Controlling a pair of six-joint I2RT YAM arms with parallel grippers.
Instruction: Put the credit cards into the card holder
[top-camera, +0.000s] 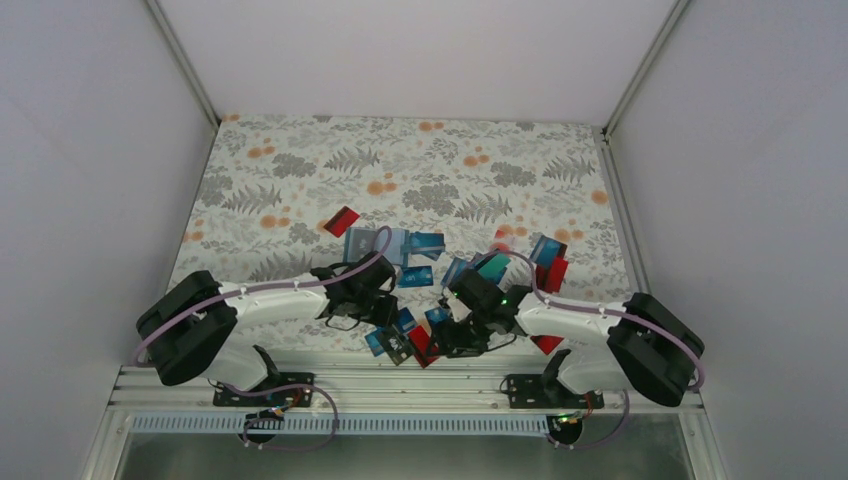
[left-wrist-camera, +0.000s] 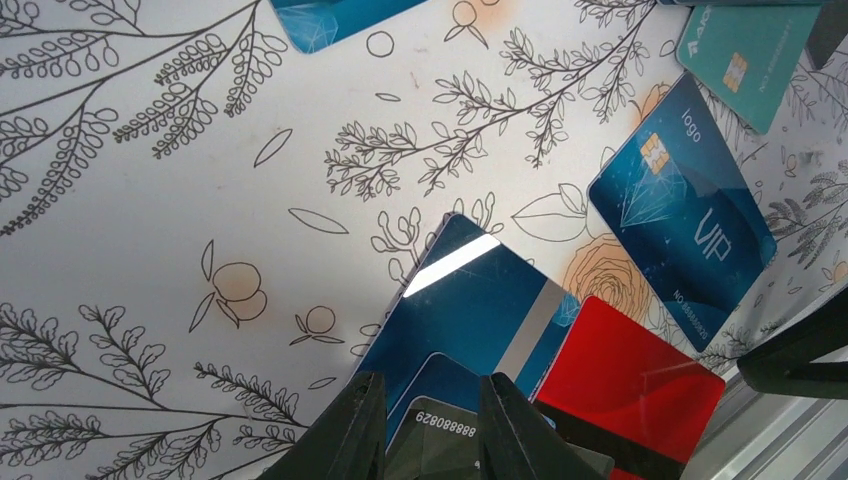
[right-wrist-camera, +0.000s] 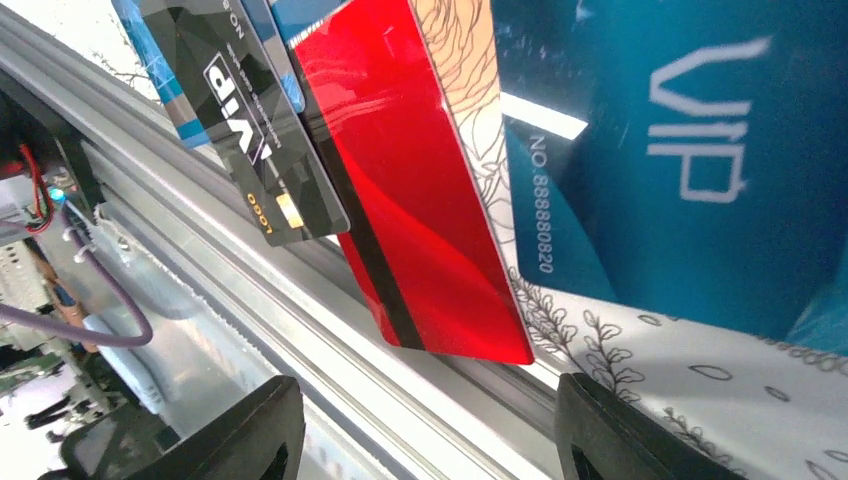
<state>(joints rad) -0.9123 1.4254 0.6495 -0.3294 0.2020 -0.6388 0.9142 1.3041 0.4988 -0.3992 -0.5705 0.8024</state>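
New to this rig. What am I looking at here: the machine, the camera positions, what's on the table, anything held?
Two small robot arms are bolted at the near edge of a flower-patterned table, each ending in a two-finger gripper. The wide picture comes from a fixed camera above and behind them. The other two come from cameras on the wrists, looking past their own fingers. On the table lie scattered credit cards, mostly blue, some red. The right gripper is open and empty, facing a red card at the table's near edge. The left gripper stands narrow over a dark card; whether it grips it, I cannot tell.
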